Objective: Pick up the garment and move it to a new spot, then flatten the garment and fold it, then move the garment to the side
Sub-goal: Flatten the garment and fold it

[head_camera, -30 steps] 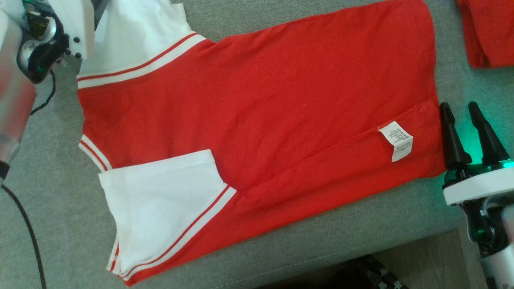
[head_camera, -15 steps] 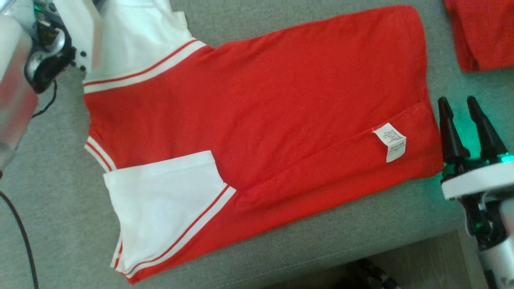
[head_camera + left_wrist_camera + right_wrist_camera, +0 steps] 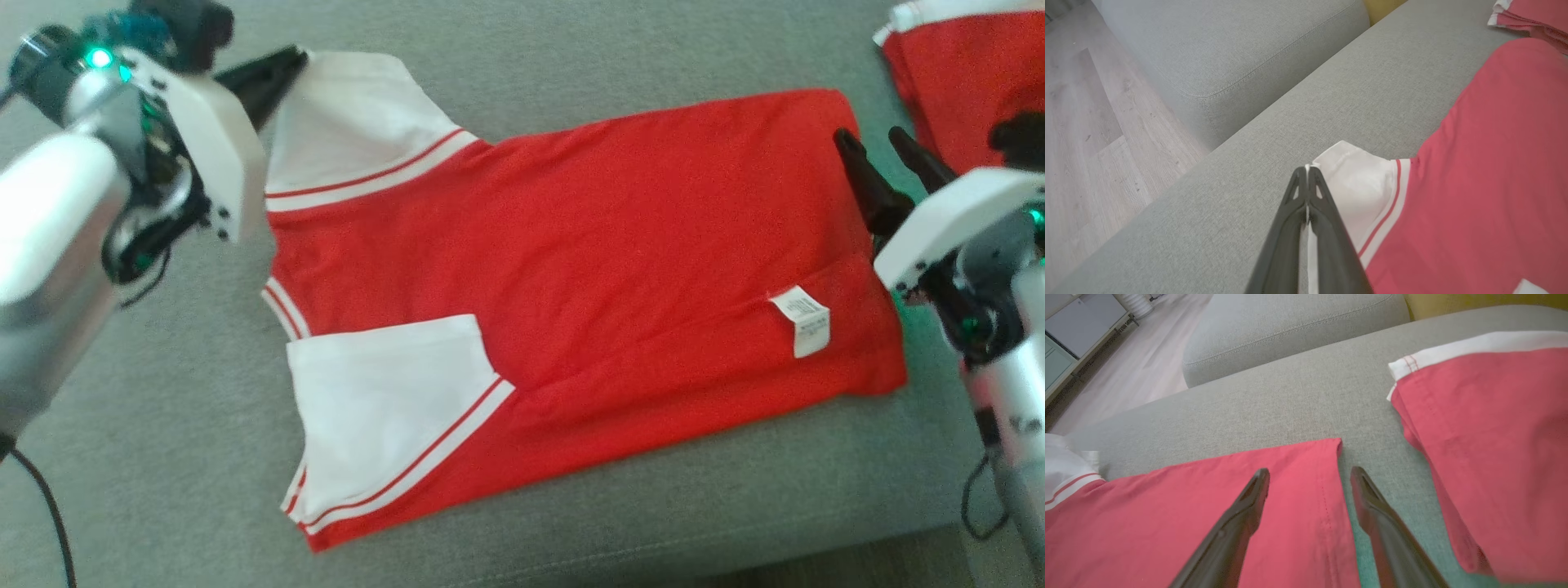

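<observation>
The left wrist view makes plain what the head view blurs: the left gripper is pinched fully together on the rim of the far white sleeve of the red cotton T-shirt, which lies flat on the grey fabric sofa seat. In the right wrist view the right gripper is spread wide and holds nothing, one finger over the shirt's far right hem corner and the other over bare cushion; whether they touch is unclear. A second red garment lies just to the right, cut off by the frame. Pale wooden floor shows beyond the sofa's left end.
</observation>
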